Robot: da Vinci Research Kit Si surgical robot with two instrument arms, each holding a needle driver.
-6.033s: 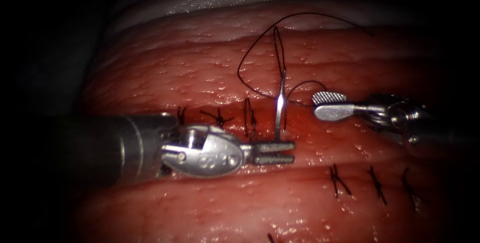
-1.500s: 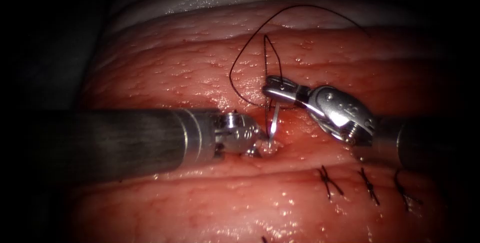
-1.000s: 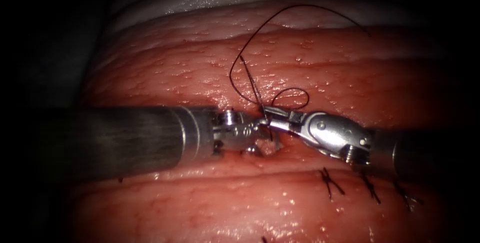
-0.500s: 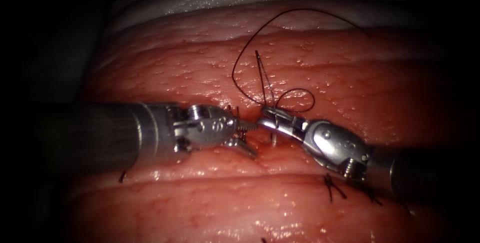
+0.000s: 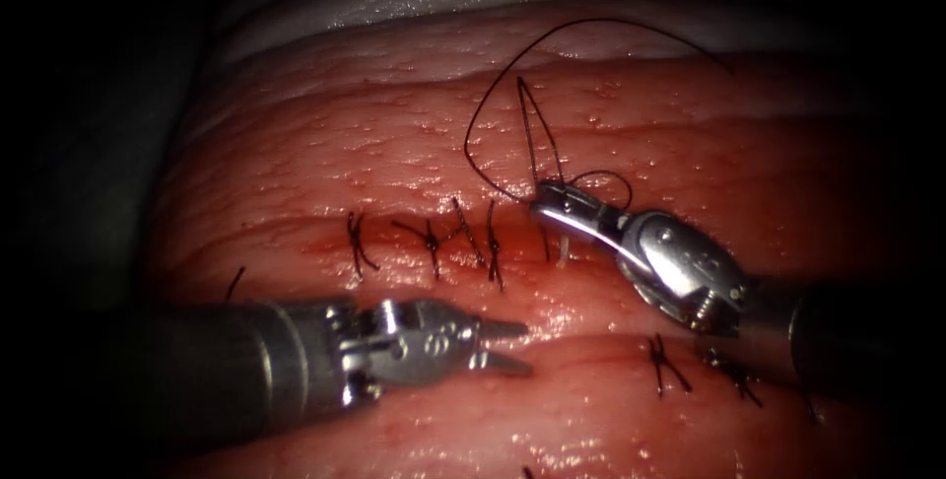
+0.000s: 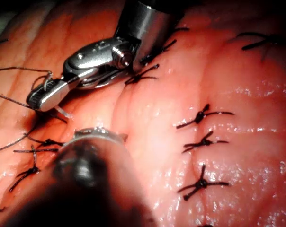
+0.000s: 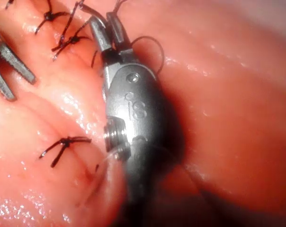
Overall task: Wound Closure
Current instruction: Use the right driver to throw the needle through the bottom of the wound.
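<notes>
My right tool is shut on the curved needle near its thread end, at the right end of the stitched cut. A short silver part of the needle points down from the jaws onto the tissue; whether its tip is in the tissue I cannot tell. Dark thread runs from the jaws in loops over the tissue above. My left tool lies below the cut, jaws open, holding nothing. The right tool and needle also appear in the left wrist view.
Three dark knotted stitches cross the cut left of the needle. Another row of stitches runs below the right tool. Red fluid wets the cut's edges. Pale tissue rim lies at the back.
My left tool has let go at the cut's edge and moved down, baring the stitches. The right tool has lifted the needle slightly up and right.
</notes>
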